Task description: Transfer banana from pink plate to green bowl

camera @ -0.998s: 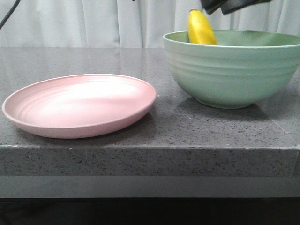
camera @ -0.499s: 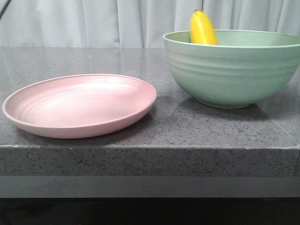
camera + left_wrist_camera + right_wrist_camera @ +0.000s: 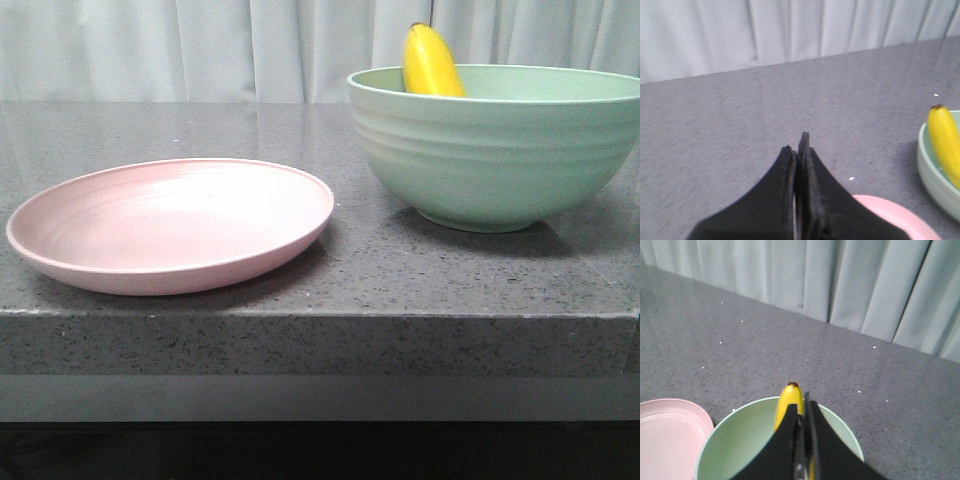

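Observation:
The banana (image 3: 431, 62) leans inside the green bowl (image 3: 490, 150) at the right of the table, its tip standing above the far rim. The pink plate (image 3: 170, 225) lies bare at the left. Neither gripper shows in the front view. My right gripper (image 3: 804, 407) is shut and empty, held above the bowl (image 3: 740, 450), with the banana (image 3: 789, 400) just beyond its fingertips. My left gripper (image 3: 800, 145) is shut and empty, above the table near the plate (image 3: 895, 222). The bowl (image 3: 935, 180) and the banana (image 3: 945, 145) sit to one side of it.
The dark speckled stone table (image 3: 300, 300) has its front edge close to the plate and the bowl. A pale curtain (image 3: 250, 50) hangs behind the table. The plate's edge also shows in the right wrist view (image 3: 670, 435).
My right gripper, just above the banana a second ago, has risen out of the front view. The banana stays leaning in the bowl. The plate looks a little paler.

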Available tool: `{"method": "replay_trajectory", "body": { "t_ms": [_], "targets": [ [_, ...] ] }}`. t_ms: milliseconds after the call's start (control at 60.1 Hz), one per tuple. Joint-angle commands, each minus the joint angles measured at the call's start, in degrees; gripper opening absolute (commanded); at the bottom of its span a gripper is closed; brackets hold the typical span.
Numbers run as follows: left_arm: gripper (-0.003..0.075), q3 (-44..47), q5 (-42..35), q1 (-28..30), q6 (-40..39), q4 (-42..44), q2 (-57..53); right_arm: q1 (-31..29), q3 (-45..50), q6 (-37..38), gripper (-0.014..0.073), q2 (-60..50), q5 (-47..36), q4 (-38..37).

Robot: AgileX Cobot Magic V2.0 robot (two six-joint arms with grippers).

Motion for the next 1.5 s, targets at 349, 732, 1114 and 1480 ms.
{"method": "replay_trajectory", "body": {
  "t_ms": [349, 732, 1114, 1480],
  "targets": [
    [-0.0020, 28.50, -7.74, 4.19, -0.69, -1.30, -34.92, -0.17, 29.22, -0.61, -0.0061, -27.39, -11.92, 10.06],
    [-0.0020, 38.35, -7.74, 4.19, -0.69, -4.95, -49.38, -0.17, 37.63, -0.61, -0.0058, -41.24, -16.68, 10.50],
    [-0.0020, 38.35, -8.13, 4.19, -0.69, -4.95, -49.38, 0.13, 37.63, -0.61, -0.0058, -41.24, -16.05, 10.55],
    [-0.0020, 39.35, -8.23, 4.34, -0.32, -3.77, -50.10, 0.13, 37.63, -0.61, -0.0058, -41.24, -15.85, 10.55]
  ]
}}
